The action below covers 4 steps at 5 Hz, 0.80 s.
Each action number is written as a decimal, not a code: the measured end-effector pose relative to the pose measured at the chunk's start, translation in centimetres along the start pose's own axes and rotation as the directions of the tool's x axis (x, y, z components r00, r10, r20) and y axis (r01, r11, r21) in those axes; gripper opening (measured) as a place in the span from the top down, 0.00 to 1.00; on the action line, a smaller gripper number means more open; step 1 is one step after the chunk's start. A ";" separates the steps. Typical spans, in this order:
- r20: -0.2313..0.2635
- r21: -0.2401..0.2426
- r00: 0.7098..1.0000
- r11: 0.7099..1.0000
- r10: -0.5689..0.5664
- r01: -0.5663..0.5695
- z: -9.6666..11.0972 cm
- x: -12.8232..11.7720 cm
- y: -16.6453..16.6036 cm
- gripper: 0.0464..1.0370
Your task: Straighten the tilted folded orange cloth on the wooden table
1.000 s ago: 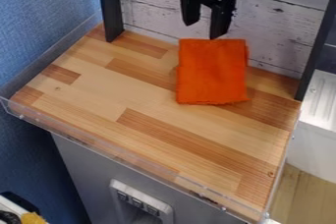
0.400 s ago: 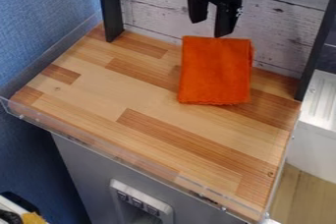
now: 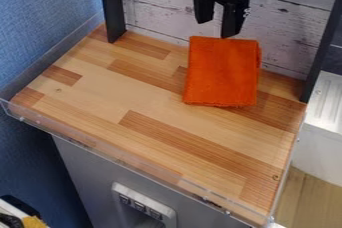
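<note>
Cloth of bright orange, soft-looking fabric, roughly rectangular (image 3: pixel 222 72), is partly lifted off the pale-and-brown striped wooden worktop (image 3: pixel 127 92), between one and two o'clock from the worktop's middle. At the cloth's twelve o'clock edge, the black two-finger gripper (image 3: pixel 216 29) is seen with its fingers spread; the lower fingertip is set at or just beside the fabric, and nothing is seen pinched between the two. Because the cloth is not clasped, it could be rucked, skewed or slid out from under that tip, should it be pressed or dragged by one finger alone. With the whitewashed plank wall (image 3: pixel 157 9) close behind, at twelve o'clock, a fingertip could also be scraped or the cloth's far edge crumpled, if the gripper were brought too far back. Towards three o'clock, the dark upright post (image 3: pixel 324 47) could be met by the fabric were it carried too far sideways. Compared with the earliest frame, the gripper and the cloth have both been shifted slightly towards three o'clock, and the cloth has been turned a little clockwise, its far edge having been moved more than its near one.
</note>
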<state>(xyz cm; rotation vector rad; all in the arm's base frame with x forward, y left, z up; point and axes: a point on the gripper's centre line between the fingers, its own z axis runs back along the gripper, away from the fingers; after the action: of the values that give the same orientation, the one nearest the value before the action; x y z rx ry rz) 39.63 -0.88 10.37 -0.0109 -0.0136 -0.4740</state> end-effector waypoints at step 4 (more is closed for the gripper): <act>-0.019 0.001 1.000 1.000 -0.004 0.004 0.2 0.0 -0.6 0.04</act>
<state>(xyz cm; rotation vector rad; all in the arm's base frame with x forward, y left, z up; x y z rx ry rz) 39.40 -1.40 10.60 -0.0057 0.0051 -0.4777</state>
